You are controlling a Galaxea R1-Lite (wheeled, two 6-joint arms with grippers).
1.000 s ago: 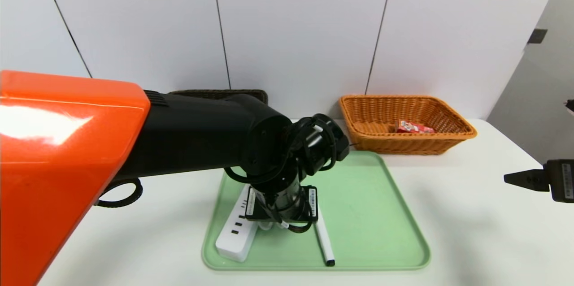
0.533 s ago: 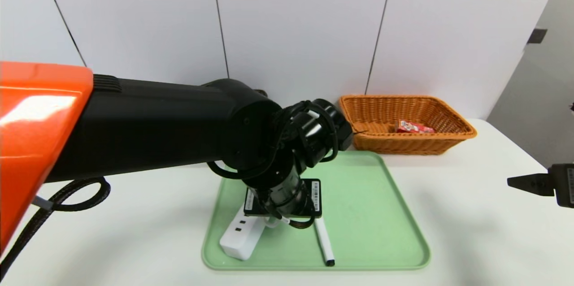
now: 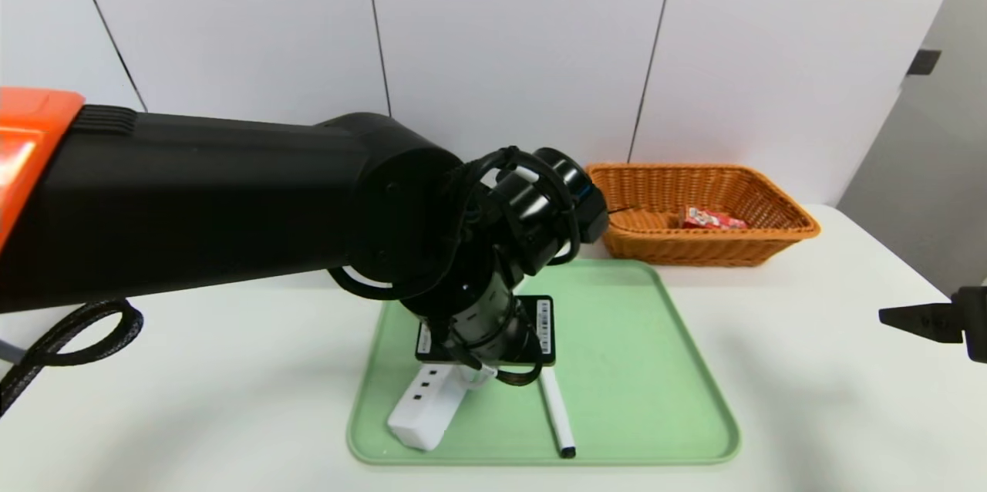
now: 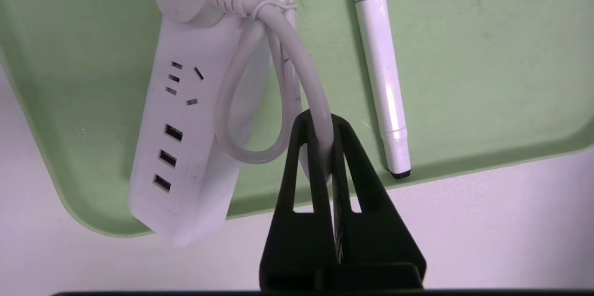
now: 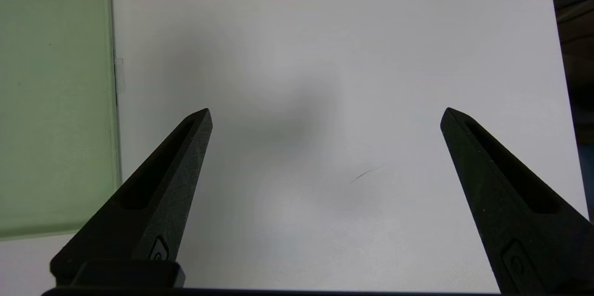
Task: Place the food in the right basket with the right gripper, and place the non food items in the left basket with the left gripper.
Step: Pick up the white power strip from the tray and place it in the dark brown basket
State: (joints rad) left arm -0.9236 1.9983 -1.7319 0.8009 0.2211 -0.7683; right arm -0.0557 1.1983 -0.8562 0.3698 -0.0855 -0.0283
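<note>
Pinching a loop of the white cord [image 4: 278,101], the left gripper [image 4: 320,124] hangs over the green tray [image 3: 663,399], its black fingers [image 4: 297,166] pressed together on the cable. Below it the power strip [image 4: 185,115] lies at a slant on the tray's left part, with the white marker [image 4: 380,68] just beside it, black tip toward the tray's near edge. Over bare table [image 5: 325,54] to the right, the right gripper [image 5: 325,117] hovers with fingers spread wide. Farther back, the red snack pouch [image 3: 711,218] lies inside the orange-tan basket [image 3: 779,199].
</note>
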